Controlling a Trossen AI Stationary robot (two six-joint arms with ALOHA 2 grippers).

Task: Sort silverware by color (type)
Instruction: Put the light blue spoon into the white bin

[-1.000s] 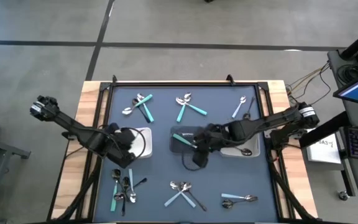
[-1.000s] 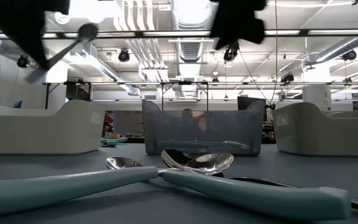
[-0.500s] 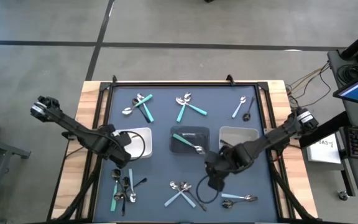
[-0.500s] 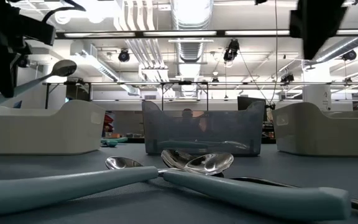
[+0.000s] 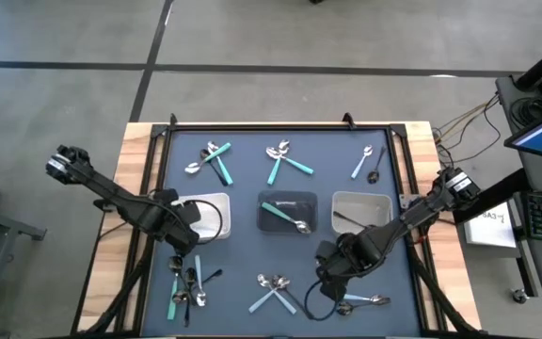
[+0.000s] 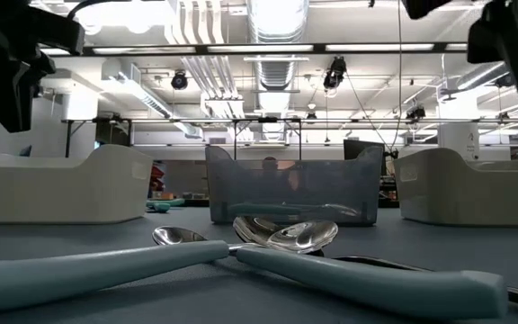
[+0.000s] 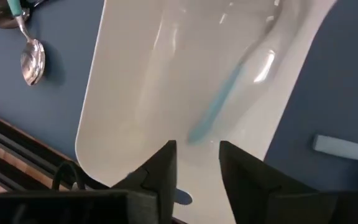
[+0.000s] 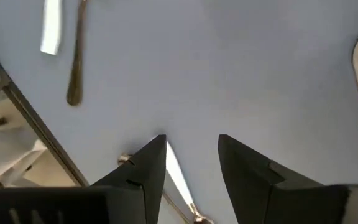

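Note:
My left gripper [image 5: 179, 228] [image 7: 197, 171] hangs open, pointing down over the near left corner of the white left tray [image 5: 216, 201]. A teal-handled spoon [image 7: 219, 106] shows blurred inside that tray [image 7: 135, 112], clear of the fingers. My right gripper [image 5: 332, 281] [image 8: 191, 162] is open and points down over the blue mat near the front right. It is just left of a teal-handled piece and a silver one [image 5: 360, 301]. A pale teal handle [image 8: 176, 177] lies on the mat between and below its fingers, which do not touch it.
A grey middle tray [image 5: 288, 200] holds a teal-handled silver spoon [image 5: 299, 226]. The white right tray [image 5: 360, 200] stands beside it. Silverware clusters lie at far left [image 5: 213, 160], far middle [image 5: 285, 160], far right [image 5: 367, 162], near left [image 5: 186, 282] and near middle [image 5: 276, 290].
My left gripper has let go of the spoon it held over the left tray; the spoon has dropped into that tray. My right gripper has swung from the middle tray toward the near right of the table and come down over the silverware there, staying open.

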